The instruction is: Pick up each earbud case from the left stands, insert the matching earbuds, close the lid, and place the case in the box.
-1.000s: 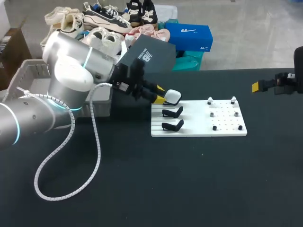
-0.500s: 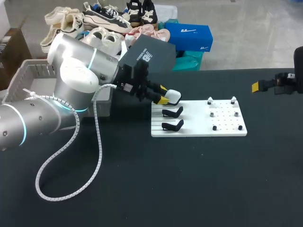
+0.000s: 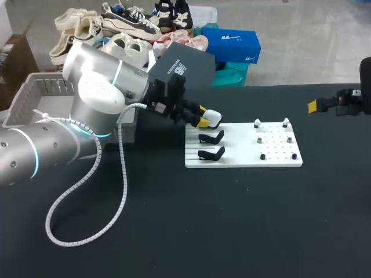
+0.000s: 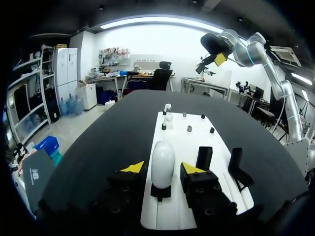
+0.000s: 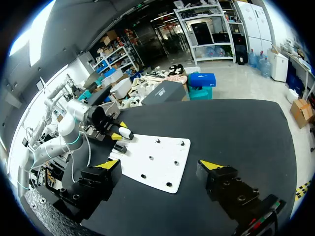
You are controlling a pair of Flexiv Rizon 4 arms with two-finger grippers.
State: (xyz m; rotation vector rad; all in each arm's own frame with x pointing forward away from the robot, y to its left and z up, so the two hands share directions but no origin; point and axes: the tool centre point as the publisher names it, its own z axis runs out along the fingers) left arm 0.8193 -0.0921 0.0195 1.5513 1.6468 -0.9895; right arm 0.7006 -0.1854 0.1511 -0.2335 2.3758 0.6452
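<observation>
A white earbud case [image 3: 213, 119] [image 4: 162, 162] stands upright on the rearmost black stand of the white board [image 3: 243, 157]. My left gripper [image 3: 203, 121] [image 4: 162, 168] is open with a yellow tip on each side of the case and a small gap at both. Two more black stands [image 3: 211, 137] [image 4: 204, 158] on the board are empty. Small earbuds [image 3: 257, 123] [image 4: 168, 106] sit on pegs at the board's right part. My right gripper [image 3: 314, 105] [image 5: 161, 165] hovers far right of the board, open and empty.
A grey crate [image 3: 35, 95] sits at the table's back left, behind my left arm. A white cable [image 3: 87, 191] loops from that arm down onto the black tabletop [image 3: 232, 220].
My left arm has shifted slightly to the right, bringing its fingers a little further along the case. The case and my right arm have not moved.
</observation>
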